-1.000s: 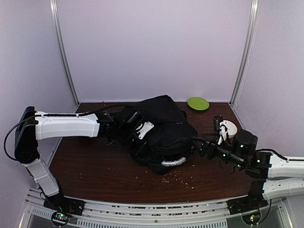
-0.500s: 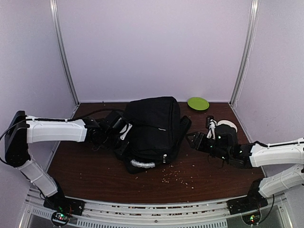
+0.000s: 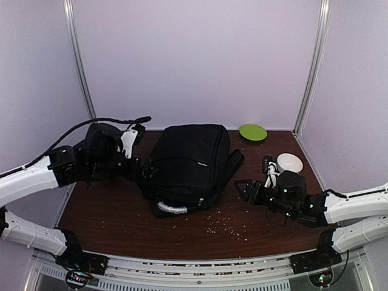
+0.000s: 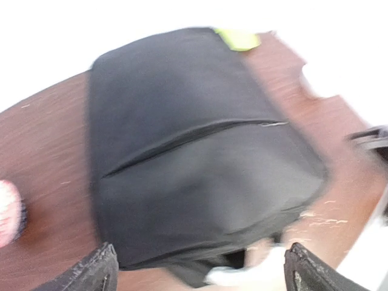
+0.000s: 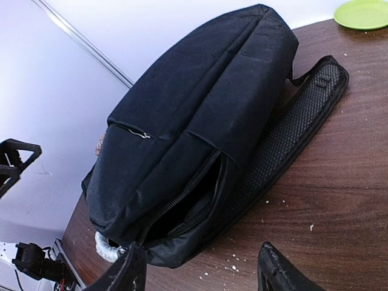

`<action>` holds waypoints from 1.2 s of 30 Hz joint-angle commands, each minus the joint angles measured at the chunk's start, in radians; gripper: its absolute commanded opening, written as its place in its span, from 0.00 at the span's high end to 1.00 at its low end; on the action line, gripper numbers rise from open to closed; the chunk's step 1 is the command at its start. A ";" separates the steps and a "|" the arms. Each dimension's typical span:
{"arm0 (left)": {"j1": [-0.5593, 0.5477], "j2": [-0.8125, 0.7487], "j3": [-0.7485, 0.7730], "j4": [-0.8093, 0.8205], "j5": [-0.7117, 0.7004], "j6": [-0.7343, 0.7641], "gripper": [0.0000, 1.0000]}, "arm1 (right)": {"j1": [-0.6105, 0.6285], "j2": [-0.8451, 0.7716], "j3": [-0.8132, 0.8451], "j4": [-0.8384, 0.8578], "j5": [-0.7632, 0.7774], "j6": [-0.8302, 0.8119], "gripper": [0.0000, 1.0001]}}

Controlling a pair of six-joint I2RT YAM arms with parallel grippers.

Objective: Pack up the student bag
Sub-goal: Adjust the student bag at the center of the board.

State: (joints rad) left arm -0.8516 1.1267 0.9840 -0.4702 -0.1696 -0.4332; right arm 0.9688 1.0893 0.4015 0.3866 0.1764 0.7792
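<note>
The student bag [image 3: 191,157] lay flat on the middle of the dark, wood-grained worktop [image 3: 115,212], toward the back. It was a soft black fabric slab with rounded corners. Its pale grey handle [image 3: 170,208] curled at the near end, and a mesh-textured shoulder strap [image 5: 297,121] sprawled out to its right. From the right wrist I could see a side zip [image 5: 188,200] gaping open along the bag's edge. My left end effector [image 4: 203,273] sat just beside the bag's left side with its fingers spread wide and nothing between them, though that view was blurred. My right end effector [image 5: 203,270] hung low near the strap, fingers likewise apart and empty, clear of the fabric. A flat round green plate [image 3: 253,131] sat in the back right corner, and a white bowl [image 3: 290,162] stood near the right edge. Pale crumbs [image 3: 227,224] speckled the bare strip between the bag and the near edge.
</note>
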 commanded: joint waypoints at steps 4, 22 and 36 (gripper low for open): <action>-0.041 -0.102 -0.293 0.298 -0.117 -0.371 0.02 | 0.006 0.056 0.036 0.106 0.077 0.119 0.35; 0.256 0.198 -0.390 0.786 0.330 -0.401 0.25 | 0.057 0.457 0.310 0.075 -0.076 0.252 0.44; 0.315 0.213 -0.264 0.619 0.314 -0.290 0.23 | 0.144 0.224 0.260 -0.174 0.097 0.043 0.43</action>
State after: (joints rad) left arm -0.5316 1.4605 0.6819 0.2173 0.2031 -0.7940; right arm 1.0698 1.4006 0.6888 0.3286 0.1837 0.9276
